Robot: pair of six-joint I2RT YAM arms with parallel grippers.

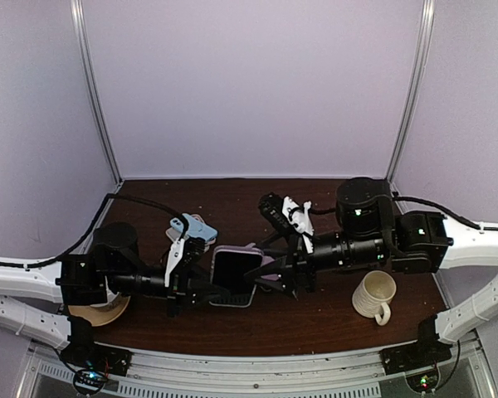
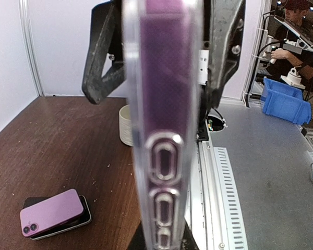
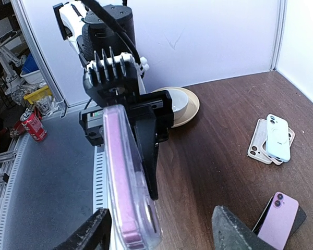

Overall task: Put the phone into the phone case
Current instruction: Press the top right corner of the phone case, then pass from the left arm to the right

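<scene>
Brown table point(image 1: 315, 327) under lilac walls. Pinched narrow in the left jaws from 9 o'clock, upright and edge-on above table centre: case point(image 2: 164, 161), pink phone point(image 3: 126, 203) seemingly seated inside. Raised thus, probably, for pressing from the opposite side. Flanked from 3 o'clock by wide-spread right jaws, not touching.

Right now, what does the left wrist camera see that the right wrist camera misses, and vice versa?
Only left wrist: a cream mug and a person beyond the table. Only right wrist: a light blue phone and a red can. Both: the clear case, upright with purple inside, and a pink phone lying flat on something dark.
</scene>
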